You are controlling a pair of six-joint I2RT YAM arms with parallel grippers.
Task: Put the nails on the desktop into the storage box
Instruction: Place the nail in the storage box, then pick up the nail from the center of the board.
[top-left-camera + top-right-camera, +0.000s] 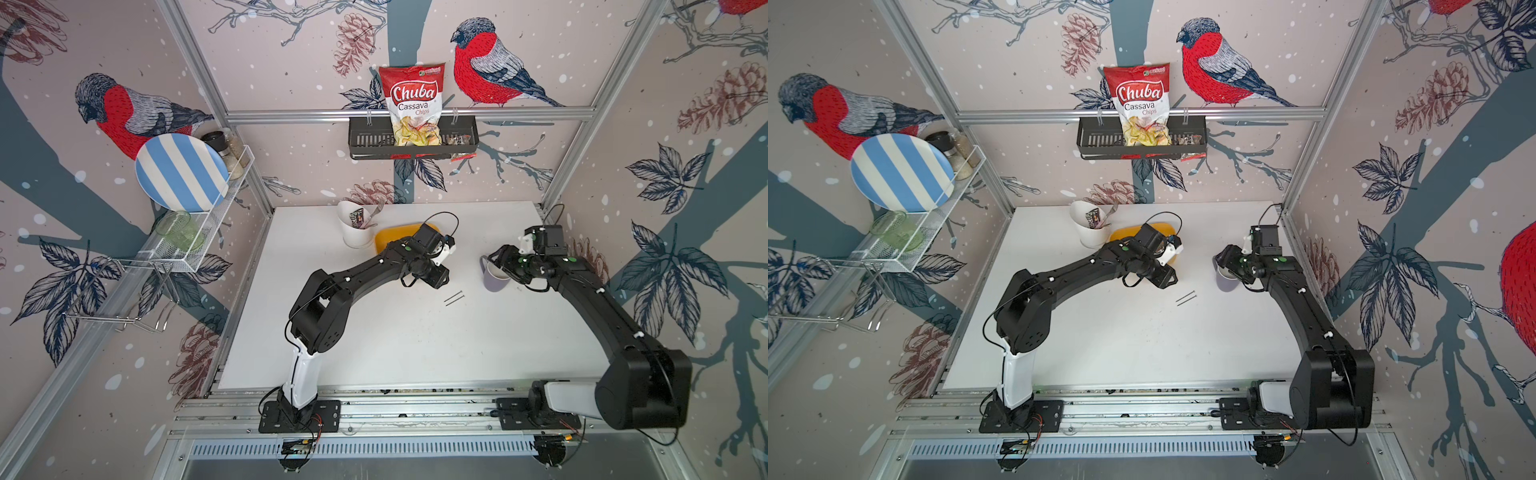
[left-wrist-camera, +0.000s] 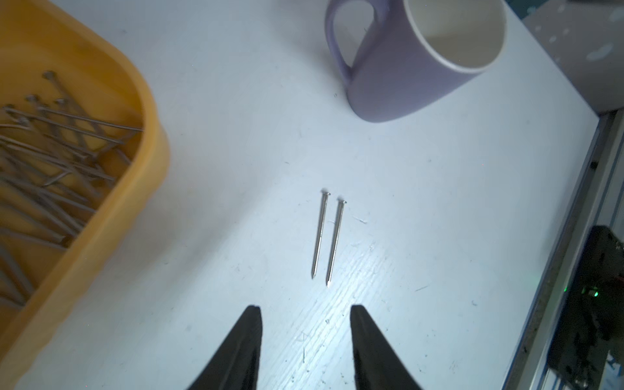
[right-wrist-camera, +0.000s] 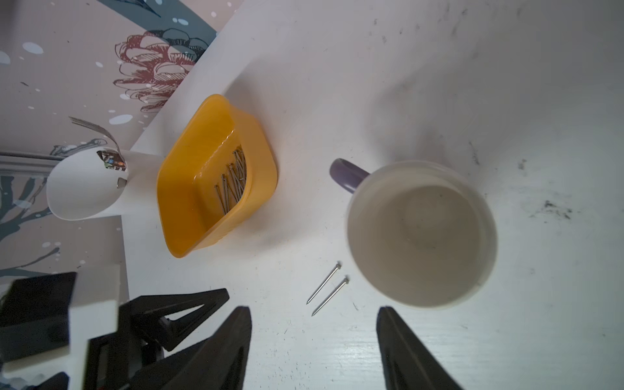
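I log two nails [image 2: 327, 238] lying side by side, not touching, on the desktop [image 2: 236, 101], between the storage box [image 2: 148, 111] and a lilac mug [image 2: 405, 77] that stands near their heads.
- Nail heap [image 2: 50, 162]: inside the box.
- My left gripper [image 2: 305, 309]: jaws apart, empty, just short of the nail tips.
- My right gripper [image 3: 314, 309]: jaws apart, empty, beside the mug.
- White cutlery cup [image 3: 84, 189]: just beside the box.
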